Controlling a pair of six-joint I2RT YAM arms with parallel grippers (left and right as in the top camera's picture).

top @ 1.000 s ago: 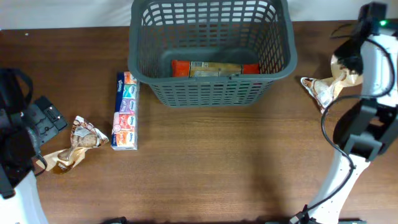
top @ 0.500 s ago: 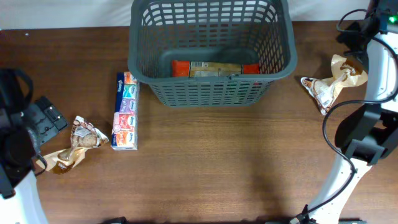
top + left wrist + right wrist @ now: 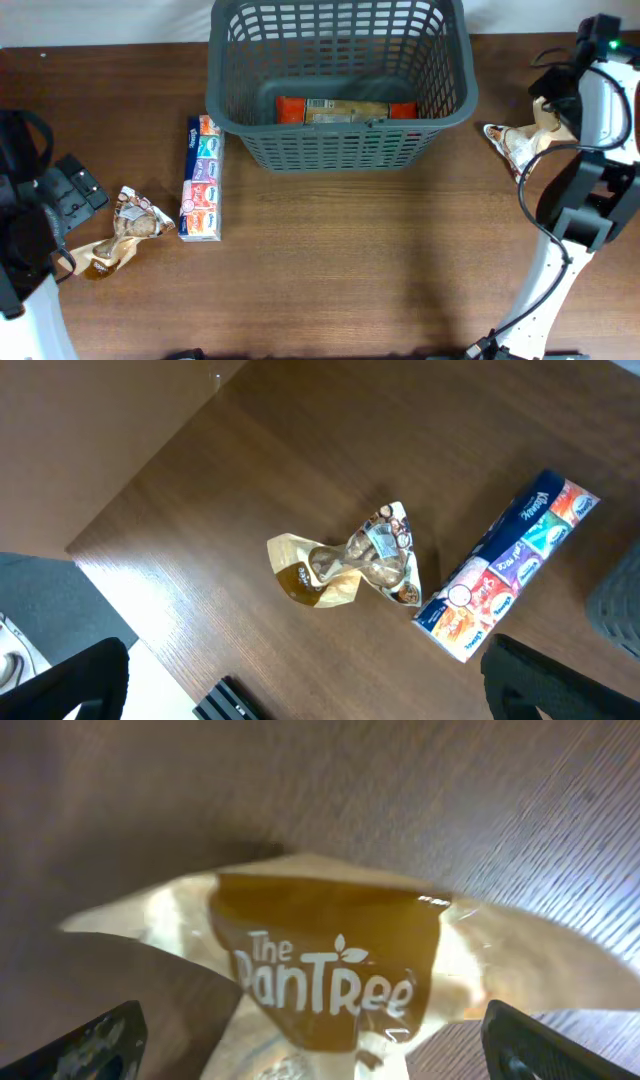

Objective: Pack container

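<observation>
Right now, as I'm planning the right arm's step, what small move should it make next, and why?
Probably lower the right hand and close it on the snack bag. The hand stands wide open close over the bag, which lies on the table outside the basket.

Dark grey plastic lattice basket [image 3: 340,148]: uniform grey, slotted grid pattern on the walls.
Flat rectangular package [image 3: 345,110] inside it: red ends, tan centre.
Long rectangular tissue pack [image 3: 203,180]: blue edging; orange, red, purple and teal panels.
Left crumpled foil snack bag [image 3: 350,560]: cream and golden brown.
Right crumpled foil snack bag [image 3: 330,970]: cream with an amber-brown panel and white lettering.
Wooden table [image 3: 350,280]: dark brown, fine grain.
</observation>
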